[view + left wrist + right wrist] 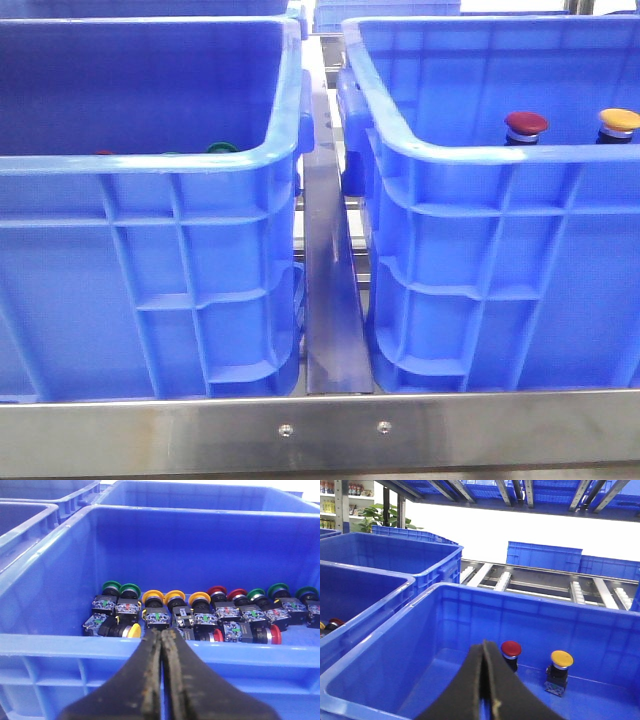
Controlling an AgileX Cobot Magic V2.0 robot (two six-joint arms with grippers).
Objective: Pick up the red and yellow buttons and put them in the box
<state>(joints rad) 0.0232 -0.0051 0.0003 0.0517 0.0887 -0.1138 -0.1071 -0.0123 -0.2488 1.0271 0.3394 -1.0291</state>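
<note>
A red button (526, 125) and a yellow button (618, 122) stand upright inside the right blue box (470, 150). They also show in the right wrist view as the red button (510, 651) and the yellow button (560, 664). My right gripper (484, 645) is shut and empty, above that box's near side, short of the red button. My left gripper (162, 633) is shut and empty, at the near rim of the left blue crate (75, 645), which holds several green, yellow and red buttons (200, 612). Neither gripper shows in the front view.
A steel divider (330, 300) runs between the two crates, with a steel rail (320, 430) along the front. More blue crates (385, 555) and a roller conveyor (545, 582) stand behind. A green cap (222, 148) peeks over the left crate's rim.
</note>
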